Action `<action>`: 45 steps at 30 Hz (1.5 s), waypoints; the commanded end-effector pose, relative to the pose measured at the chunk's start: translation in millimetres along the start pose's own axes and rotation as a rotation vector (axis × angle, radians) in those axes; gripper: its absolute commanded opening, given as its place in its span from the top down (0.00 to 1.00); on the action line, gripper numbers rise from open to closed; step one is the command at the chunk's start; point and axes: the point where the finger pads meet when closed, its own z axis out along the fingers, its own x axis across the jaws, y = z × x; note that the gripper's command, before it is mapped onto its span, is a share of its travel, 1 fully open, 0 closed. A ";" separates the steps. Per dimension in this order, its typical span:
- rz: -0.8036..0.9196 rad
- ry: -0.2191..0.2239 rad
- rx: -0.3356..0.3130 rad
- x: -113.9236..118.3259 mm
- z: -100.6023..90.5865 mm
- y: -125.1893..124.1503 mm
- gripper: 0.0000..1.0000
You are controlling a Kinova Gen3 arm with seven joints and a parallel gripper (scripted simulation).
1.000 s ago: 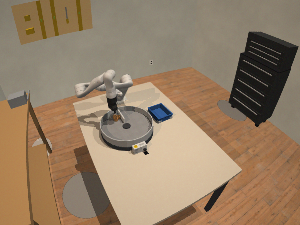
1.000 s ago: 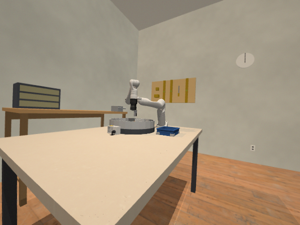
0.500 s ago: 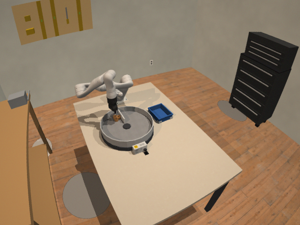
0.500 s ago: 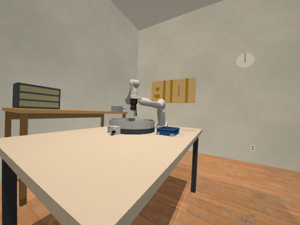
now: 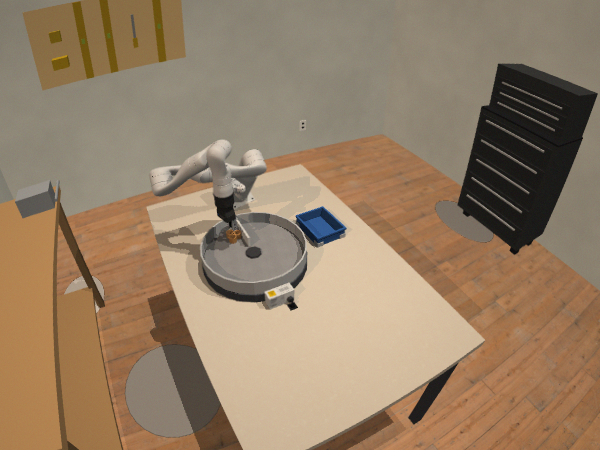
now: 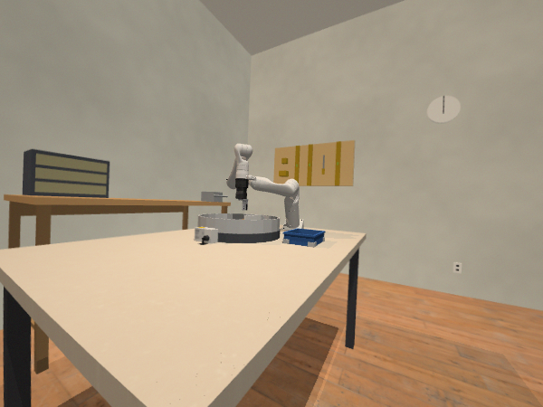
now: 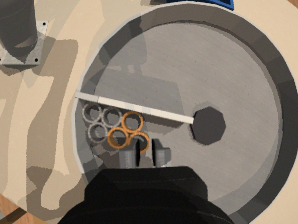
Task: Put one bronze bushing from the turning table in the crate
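The turning table [image 5: 240, 286] [image 6: 253, 226] [image 7: 287, 150] is a round grey walled tray. In the wrist view three bronze bushings sit in it, touching: one [image 7: 132, 113] beside the pale bar, one [image 7: 109, 137] lower left, one [image 7: 148, 142] lower right, partly hidden by a finger. In the top view they are an orange cluster [image 5: 233, 235]. Three grey bushings [image 7: 92, 104] stand left of them. My gripper [image 5: 232, 224] [image 6: 244, 209] [image 7: 145, 148] is partly open and empty, above the turning table; its left finger overlaps the lower-right bronze bushing in the wrist view. The blue crate [image 5: 307, 231] [image 6: 296, 238] appears empty.
A pale bar [image 5: 243, 233] [image 7: 160, 113] runs from the turning table's wall towards its dark hub [image 5: 253, 252] [image 7: 209, 126], close beside the bushings. The raised wall stands all around. A white control box [image 5: 280, 296] [image 6: 205, 234] is at the turning table's outer side.
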 end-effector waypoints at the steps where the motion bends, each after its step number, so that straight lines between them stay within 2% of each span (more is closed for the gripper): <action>1: 0.000 0.000 -0.001 0.1 -0.4 0.2 0.60; 38: 0.000 0.000 -0.001 0.1 -0.4 0.2 0.60; 43: 0.000 -0.001 0.000 0.1 14.6 0.5 0.60; 45: 0.000 -0.001 0.000 0.1 14.6 0.5 0.60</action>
